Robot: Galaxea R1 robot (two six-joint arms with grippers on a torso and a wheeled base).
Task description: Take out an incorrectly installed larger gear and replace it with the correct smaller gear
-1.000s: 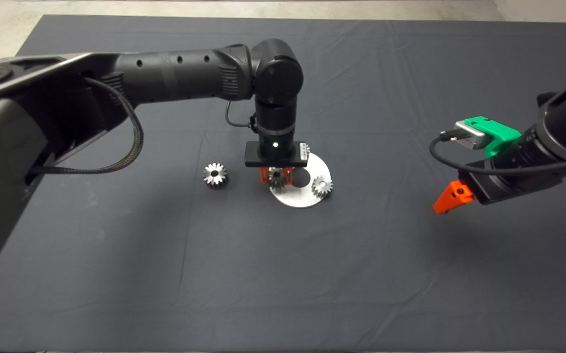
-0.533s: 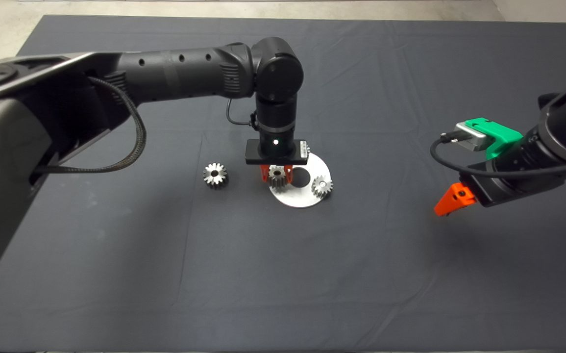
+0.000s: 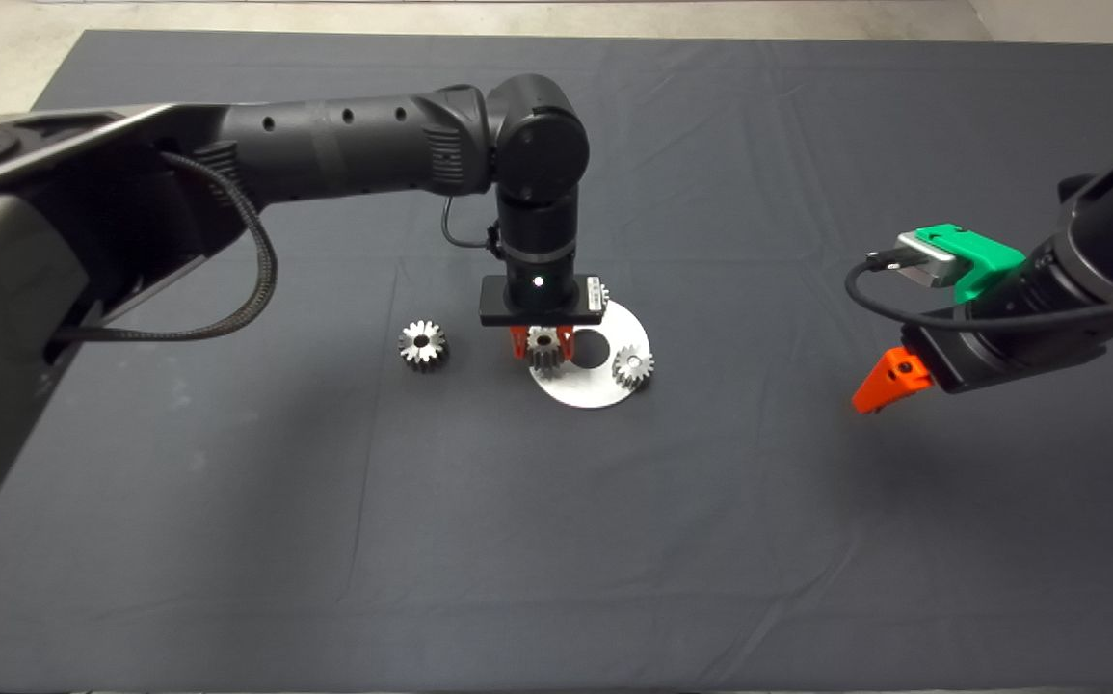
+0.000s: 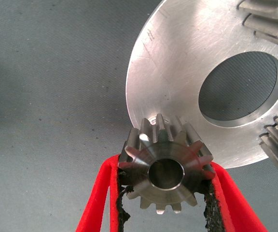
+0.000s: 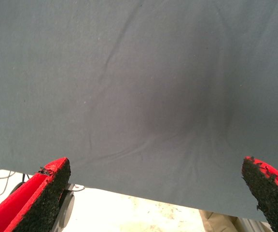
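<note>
I've got the left gripper (image 4: 164,193) pinching the smaller gear (image 4: 165,169) over the plate (image 3: 583,390) mid-desk, ready for seating; right gripper (image 5: 153,193) waits spread.

left end effector (image 4: 164,193) gripping smaller gear (image 4: 165,170), above round steel plate (image 4: 177,72)

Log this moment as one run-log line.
left gripper: shut on gear at round plate edge | right gripper: open, idle over mat | spare gear: on mat
</note>
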